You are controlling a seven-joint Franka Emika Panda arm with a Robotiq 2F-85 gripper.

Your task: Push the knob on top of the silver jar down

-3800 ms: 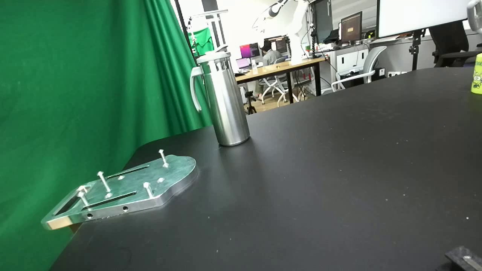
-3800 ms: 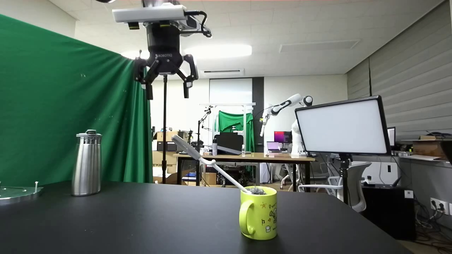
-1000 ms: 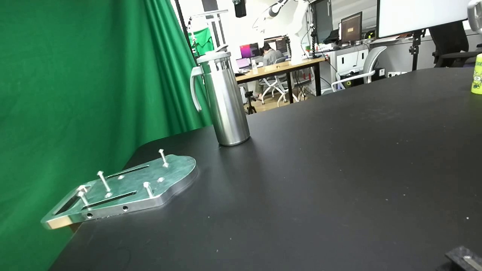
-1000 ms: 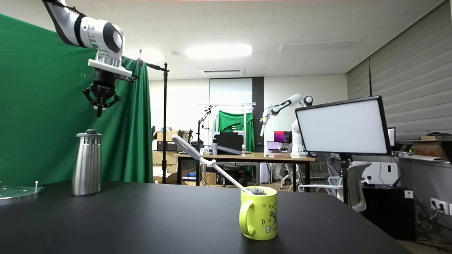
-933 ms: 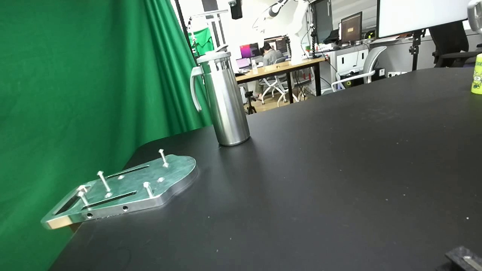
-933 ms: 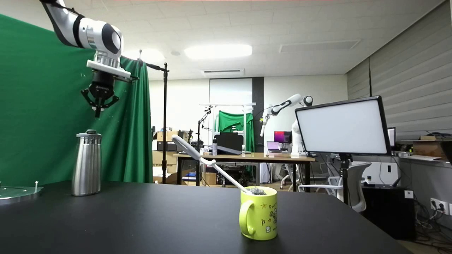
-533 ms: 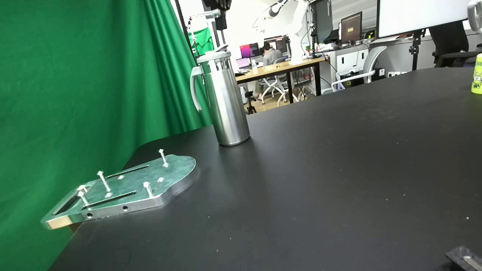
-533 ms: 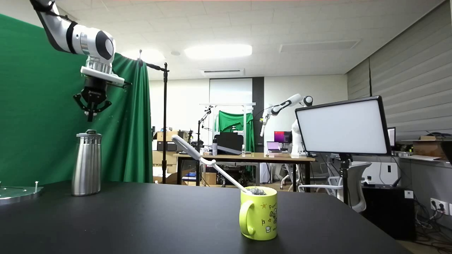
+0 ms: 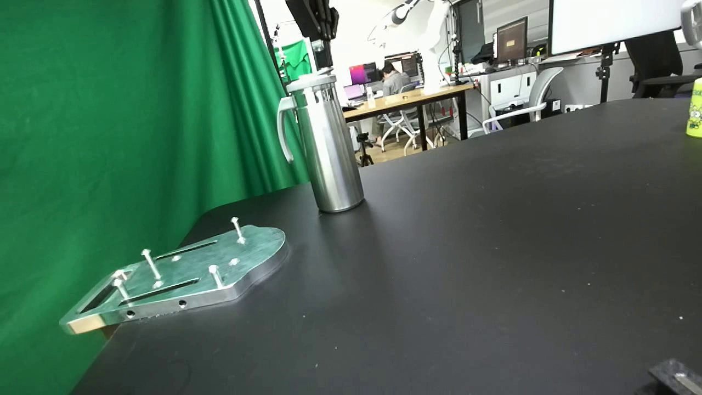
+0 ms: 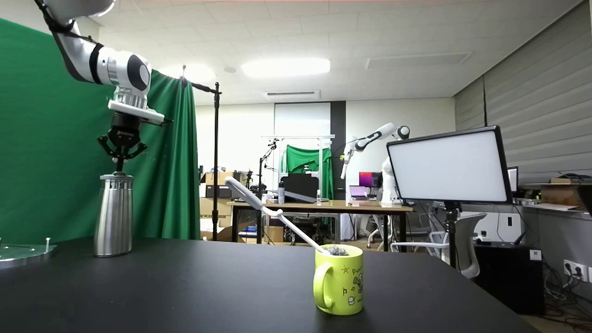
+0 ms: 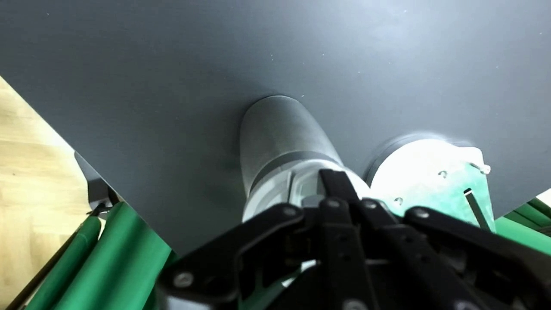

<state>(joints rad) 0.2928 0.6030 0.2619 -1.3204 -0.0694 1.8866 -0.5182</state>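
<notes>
1. A green curtain (image 10: 60,138) and a pale wall (image 10: 393,111) back the black table (image 10: 199,286) in an exterior view. The silver jar (image 10: 113,219) stands upright in front of the curtain, well apart from a lime mug (image 10: 340,284). Above the jar we see the gripper (image 10: 120,169) pointing straight down, its fingers (image 10: 120,165) pressed together with nothing between them, presumably to make one narrow pusher.
2. In the wrist view, the knob (image 11: 312,201) shows just beside the fingertips on the lid (image 11: 271,190). We find the table's edge running near the jar, wood floor (image 11: 34,181) beyond, and a pegged clear plate (image 11: 424,172) on the jar's opposite side.
3. In an exterior view, the fingers seem to touch the knob; we cannot tell whether it is pressed down yet. The handle (image 9: 281,126) sits on the curtain side. Room to move seems to lie upward and out over the table; an off-centre push could tip the jar edgeward.
</notes>
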